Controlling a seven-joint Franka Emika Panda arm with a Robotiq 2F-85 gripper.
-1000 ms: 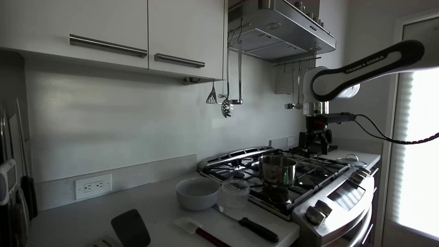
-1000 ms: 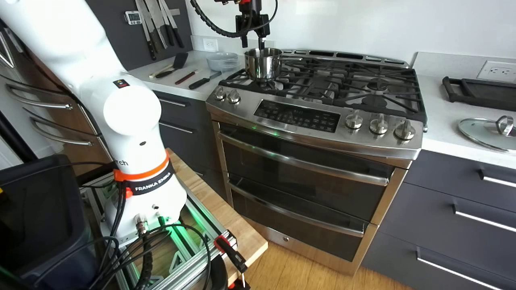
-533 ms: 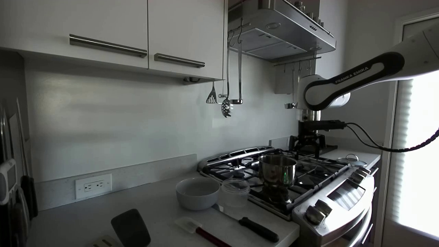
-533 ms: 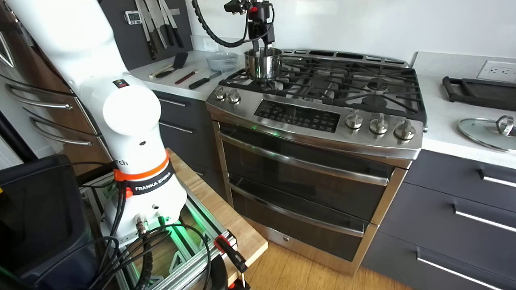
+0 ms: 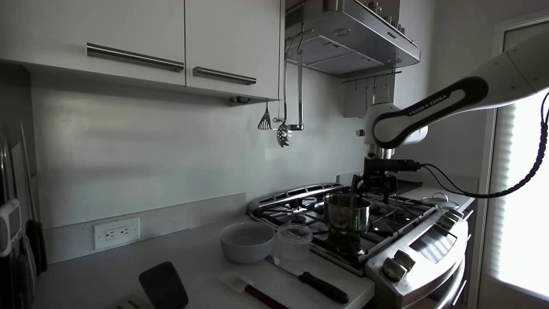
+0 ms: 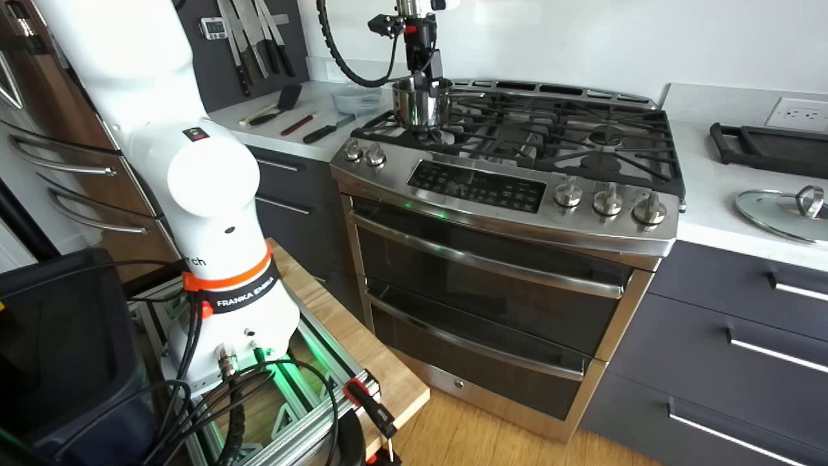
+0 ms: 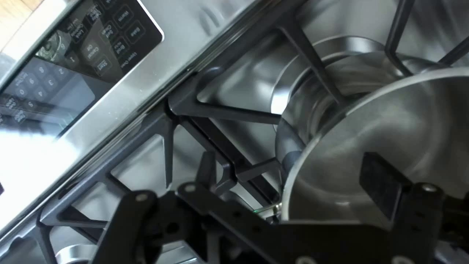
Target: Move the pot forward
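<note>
The pot (image 5: 346, 216) is shiny grey metal and stands on a front burner at one end of the stove. It also shows in an exterior view (image 6: 417, 111), with its handle (image 6: 471, 95) pointing along the stove. My gripper (image 5: 372, 200) is low at the pot's rim. In the wrist view the gripper (image 7: 295, 171) is open, and the pot's rim (image 7: 302, 159) runs between the fingers. One finger (image 7: 381, 183) is over or inside the pot opening. The other finger (image 7: 207, 168) is outside, above the grate. Neither visibly presses the wall. The gripper hides most of the handle in the wrist view.
Black grates (image 6: 601, 139) cover the stove around the pot. A white bowl (image 5: 247, 242), a clear container (image 5: 294, 242) and a black-handled knife (image 5: 324, 286) lie on the counter beside it. A glass lid (image 6: 783, 213) lies on the far counter. A range hood (image 5: 351, 56) hangs above.
My gripper has come down and moved toward the pot, from above it to straddling its rim. The pot has not moved.
</note>
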